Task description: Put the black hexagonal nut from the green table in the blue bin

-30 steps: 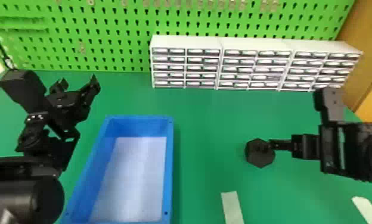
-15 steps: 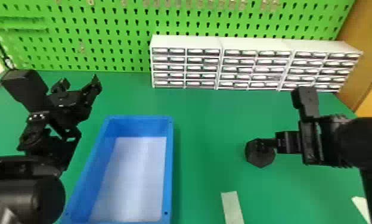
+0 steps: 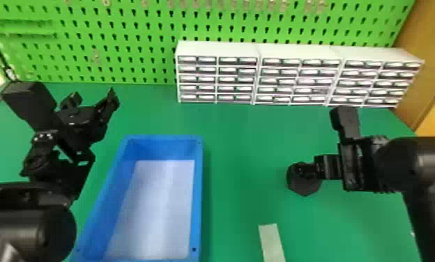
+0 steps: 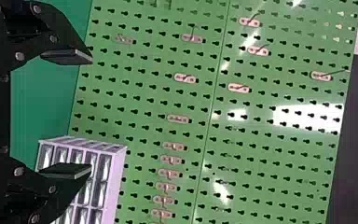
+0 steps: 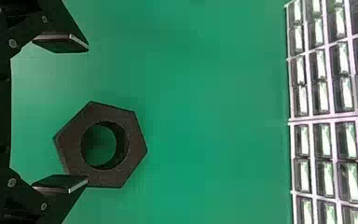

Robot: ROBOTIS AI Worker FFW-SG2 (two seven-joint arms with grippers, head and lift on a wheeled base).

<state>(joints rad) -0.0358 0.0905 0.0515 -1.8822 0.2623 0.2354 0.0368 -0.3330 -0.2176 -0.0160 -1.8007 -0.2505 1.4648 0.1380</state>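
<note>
Flat green table (image 3: 234,139): blue rectangular plastic bin (image 3: 198,195), lower left of frame. Left gripper (image 3: 93,94): upper left, open, empty. Right gripper (image 3: 307,169): right of centre, fingers spread wide, holding nothing. Black hexagonal nut (image 3: 304,186): on table, at right gripper's fingertips, nearer one finger. Change: right gripper shifted leftward; nut unmoved

In the head view, the right gripper's (image 3: 301,169) body and wrist sit farther left than before, nearer the black hexagonal nut (image 3: 304,183), and its fingers look shorter from the head. The right arm (image 3: 427,205) now reaches farther into view, down the right side, covering most of the pale strip (image 3: 412,234) there except a sliver.
</note>
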